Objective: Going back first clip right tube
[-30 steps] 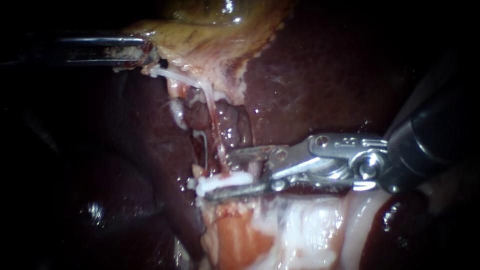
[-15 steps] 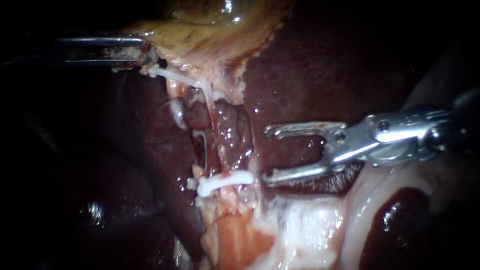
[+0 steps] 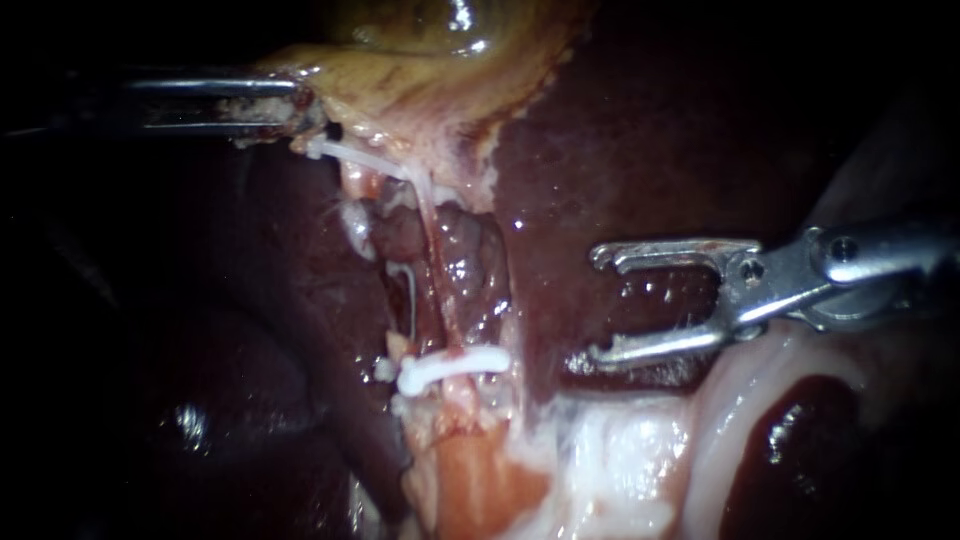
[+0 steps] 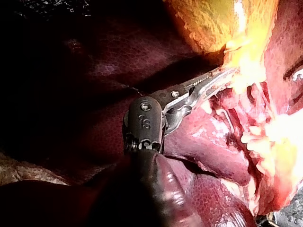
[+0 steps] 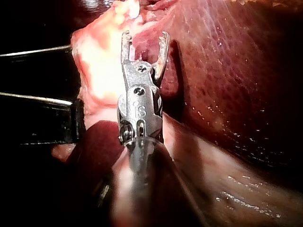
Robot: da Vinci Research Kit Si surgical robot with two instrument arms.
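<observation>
A white clip [image 3: 450, 366] lies crosswise on a thin pink tube [image 3: 436, 270] that runs down from the gallbladder [image 3: 420, 90]. My right instrument [image 3: 598, 305] stands to the clip's right, over the liver [image 3: 640, 150]. Its jaws are open with nothing between them and clear of the clip. In the right wrist view the same forked jaws [image 5: 144, 41] gape in front of pale tissue. My left instrument [image 3: 300, 105] comes in at the upper left, its jaws shut on the gallbladder's lower edge and holding it taut. The left wrist view shows that grip [image 4: 215, 78] on yellow tissue.
A thin grey loop [image 3: 408, 295] lies just left of the tube. Pale fatty tissue [image 3: 600, 450] spreads below the clip and under the right instrument. Dark liver [image 3: 250, 330] fills the left side.
My right instrument has drawn back to the right, away from the white clip, its jaws open and empty. The clip stays on the tube. The left instrument keeps its hold.
</observation>
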